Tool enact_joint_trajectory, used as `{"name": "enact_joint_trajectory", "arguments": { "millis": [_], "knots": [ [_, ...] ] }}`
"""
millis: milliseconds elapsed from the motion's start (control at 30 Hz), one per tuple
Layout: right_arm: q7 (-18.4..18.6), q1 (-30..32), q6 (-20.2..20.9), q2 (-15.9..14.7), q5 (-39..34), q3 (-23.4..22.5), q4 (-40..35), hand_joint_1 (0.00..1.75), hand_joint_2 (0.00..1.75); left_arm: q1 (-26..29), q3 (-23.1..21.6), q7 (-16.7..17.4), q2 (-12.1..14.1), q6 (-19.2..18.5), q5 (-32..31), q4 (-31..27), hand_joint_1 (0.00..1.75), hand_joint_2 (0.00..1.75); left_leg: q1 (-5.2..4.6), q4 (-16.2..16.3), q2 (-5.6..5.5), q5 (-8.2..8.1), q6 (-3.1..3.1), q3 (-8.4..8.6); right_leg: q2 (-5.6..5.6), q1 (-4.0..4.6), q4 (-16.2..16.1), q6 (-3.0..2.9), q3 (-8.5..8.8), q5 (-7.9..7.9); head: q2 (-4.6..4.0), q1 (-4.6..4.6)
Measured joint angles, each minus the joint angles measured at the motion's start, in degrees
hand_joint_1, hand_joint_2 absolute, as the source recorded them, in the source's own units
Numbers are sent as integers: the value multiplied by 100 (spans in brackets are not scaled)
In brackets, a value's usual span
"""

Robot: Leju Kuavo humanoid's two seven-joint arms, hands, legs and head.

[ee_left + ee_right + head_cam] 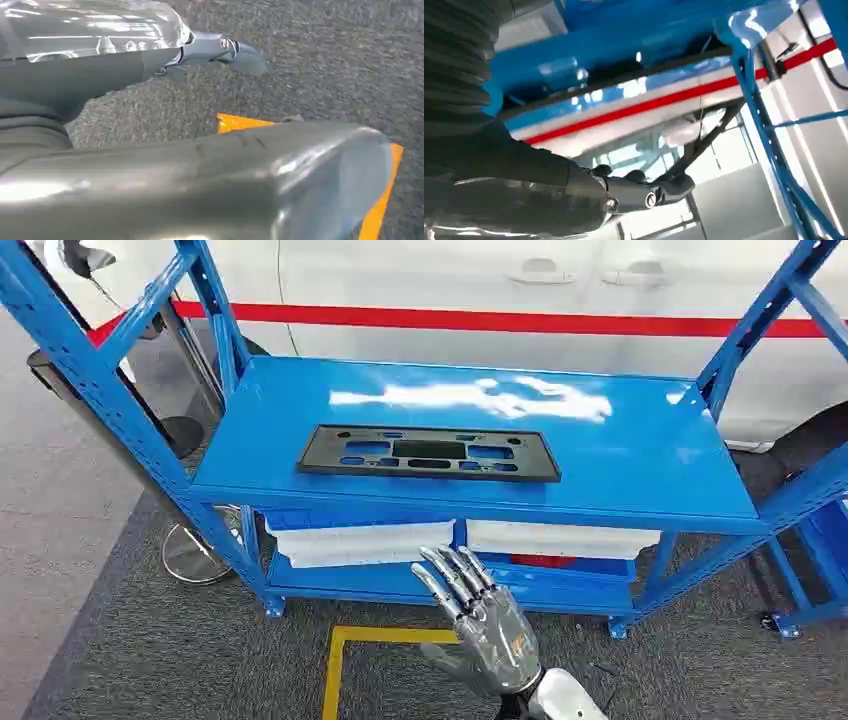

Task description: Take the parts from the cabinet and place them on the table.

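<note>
Black part [429,453] lies flat, long axis crosswise, seemingly untouched, on rack [640,455].

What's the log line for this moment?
right hand empty, in front of blue rack | left hand empty, over carpet | black panel flat on rack top, untouched

A blue metal shelving rack [640,455] stands on grey carpet [180,660]. Its glossy upper shelf bears one thing: a flat black rectangular panel [428,453] with several cut-out openings, lying flat toward the front edge, left of the shelf's middle. On the lower shelf [560,590] sit two white trays [360,542] side by side, one on each side of the centre post, with something red just under the right one. Yellow tape [335,670] marks the carpet in front of the rack.
</note>
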Motion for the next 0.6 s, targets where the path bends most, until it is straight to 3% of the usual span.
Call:
{"name": "enact_joint_trajectory", "arguments": {
  "millis": [33,67,100,133,167,200,233,267,300,367,400,433,467,533,567,600],
  "knots": [
    [102,-34,-56,0,206,24,2,0,175,0,-13,-13,0,-52,-22,0,0,0,-27,0,0,-2,21,-4,0,16,498,-4,-241,-195,0,0],
    [186,-65,-100,0,382,35,2,0,175,4,-28,-17,0,-90,-59,0,0,0,-55,3,0,-5,31,-5,0,31,859,-19,-424,-281,0,0],
    [276,-107,-140,0,562,52,2,0,175,13,-52,-22,0,-141,-100,0,0,0,-84,3,-3,-9,44,3,0,50,928,-47,-471,-215,0,0],
    [365,-160,-177,0,737,76,4,0,175,19,-72,-26,2,-183,-133,0,0,0,-108,3,-7,-15,54,15,1,73,729,-90,-385,-37,0,0],
    [473,-232,-207,2,933,94,13,0,175,19,-90,-31,7,-230,-168,0,0,0,-135,3,-14,-22,64,33,1,109,296,-151,-183,226,0,0],
    [566,-308,-232,15,1099,109,22,0,175,16,-103,-35,7,-275,-201,0,0,0,-162,1,-19,-31,71,54,5,155,-228,-230,67,486,0,0],
    [672,-402,-249,33,1294,122,35,0,175,15,-116,-44,7,-338,-247,2,0,0,-169,-1,-19,-43,76,60,4,216,-724,-348,280,622,0,0],
    [772,-494,-253,55,1453,135,59,0,175,15,-129,-50,4,-393,-275,9,0,0,-219,27,-11,-62,47,29,-17,219,-845,-396,334,554,0,-2],
    [870,-578,-256,81,1598,149,79,0,175,11,-146,-57,18,-444,-317,9,0,0,-182,13,-12,-55,25,11,-17,229,-846,-367,324,569,0,-2],
    [1077,-719,-219,129,1887,177,157,0,175,13,-181,-68,33,-559,-389,9,0,0,-167,-11,1,-57,-16,28,3,248,-876,-376,324,570,0,-2],
    [1163,-786,-163,171,2008,181,192,0,175,2,-199,-79,55,-610,-428,7,0,0,-229,-15,4,-80,-53,60,10,165,-971,-387,382,604,0,-2],
    [1248,-841,-93,221,2091,188,236,0,175,13,-212,-85,79,-660,-468,9,0,0,-199,66,1,-130,-80,54,-12,155,-1028,-377,440,622,0,0],
    [1331,-915,-10,263,2146,194,295,0,175,7,-225,-101,79,-699,-496,9,0,0,-176,306,3,-267,-132,-67,-25,128,-1050,-407,467,616,0,-7],
    [1440,-1019,175,332,2178,203,446,0,175,7,-234,-100,83,-730,-535,7,0,0,-91,1212,5,-665,-219,-558,-32,129,-1048,-415,479,597,0,-7],
    [1469,-1031,223,337,2172,203,512,0,175,11,-234,-100,83,-734,-535,7,0,0,-56,1580,6,-766,-257,-778,-39,128,-1044,-406,480,585,0,-7],
    [1473,-1031,256,348,2148,203,593,0,175,31,-234,-100,85,-734,-535,9,0,0,-17,1727,8,-716,-297,-900,-37,117,-1037,-392,493,569,0,-7]
  ]
}}
